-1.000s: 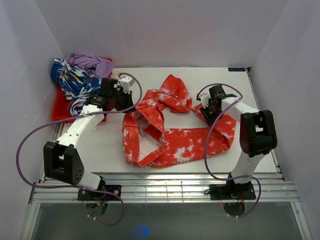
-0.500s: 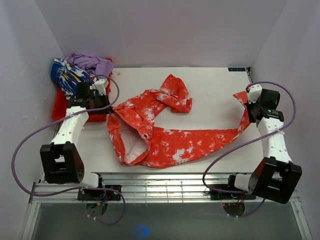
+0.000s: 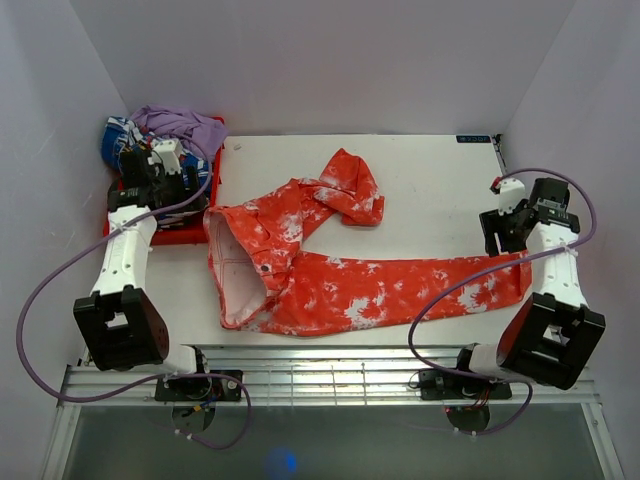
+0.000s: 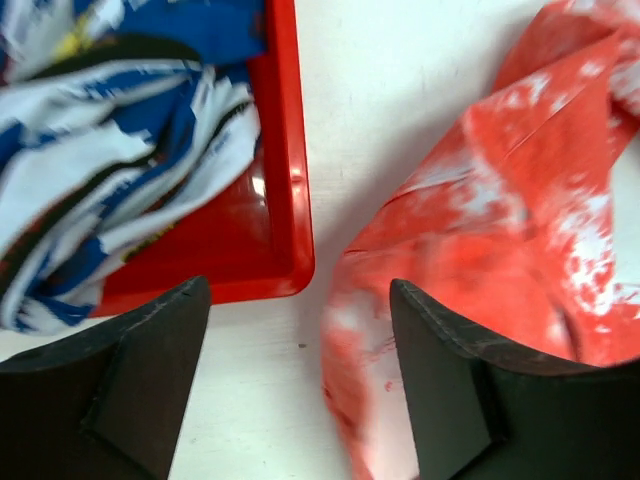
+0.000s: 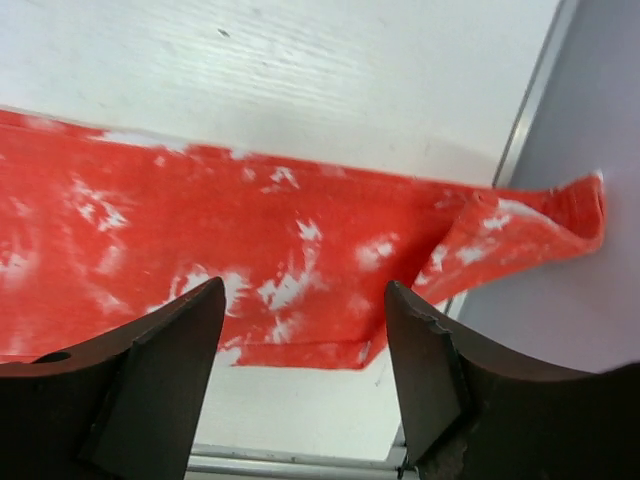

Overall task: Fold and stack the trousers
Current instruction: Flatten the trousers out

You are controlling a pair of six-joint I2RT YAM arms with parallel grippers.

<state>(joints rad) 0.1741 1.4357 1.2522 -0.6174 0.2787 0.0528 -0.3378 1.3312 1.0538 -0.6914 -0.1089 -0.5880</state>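
Note:
The trousers [image 3: 350, 285], orange-red with white blotches, lie loose on the white table [image 3: 420, 180]. Their waistband [image 3: 225, 270] is at the left. One leg stretches right to the table's edge, and the other is bunched toward the back [image 3: 350, 190]. My left gripper [image 3: 165, 180] hovers open over the red tray's corner, just left of the waistband [image 4: 500, 210], with nothing between its fingers [image 4: 150, 380]. My right gripper [image 3: 503, 238] hangs open above the leg's end [image 5: 300, 250], holding nothing. The hem's corner [image 5: 540, 225] curls against the right wall.
A red tray [image 3: 160, 235] at the back left holds a blue-and-white garment [image 4: 120, 130] and a purple one [image 3: 185, 125]. Purple walls close in on three sides. A slatted metal rail [image 3: 330, 375] runs along the near edge by the arm bases.
Both grippers pulled the trousers out sideways, then opened and let go. The leg now lies flat along the front. The left gripper drew back over the tray.

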